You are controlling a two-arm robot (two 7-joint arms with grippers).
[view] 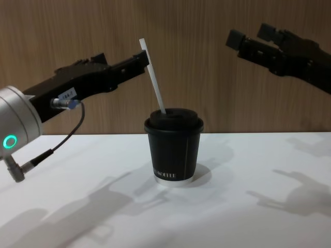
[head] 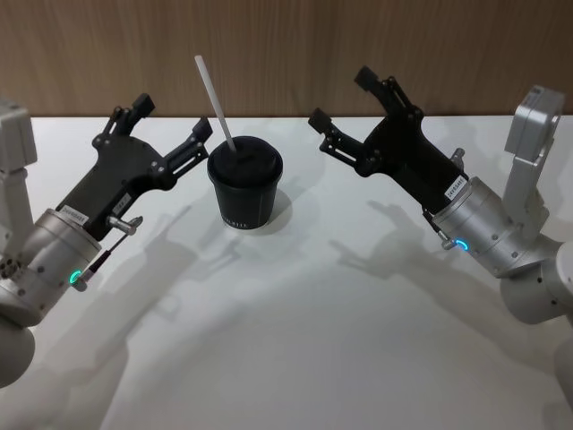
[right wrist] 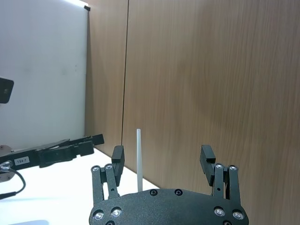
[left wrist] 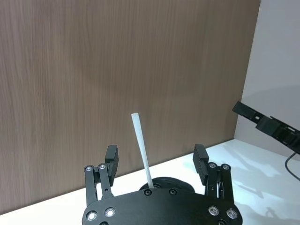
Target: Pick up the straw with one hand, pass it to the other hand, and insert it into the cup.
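You've got the black paper cup [head: 244,193] mid-table w/ tiny white writing, too small to read. The white straw [head: 215,104] sticks up thru its lid, tilted left. Left gripper [head: 168,134] & right gripper [head: 345,101] hang either side, jaws apart, holding nothing.

Cup [head: 244,191] sits mid-table [head: 295,340], straw [head: 214,102] standing in its lid and leaning left; left gripper [head: 167,137] hangs just left of the cup, right gripper [head: 343,101] further off to its right, both above the table, wall [head: 286,45] behind
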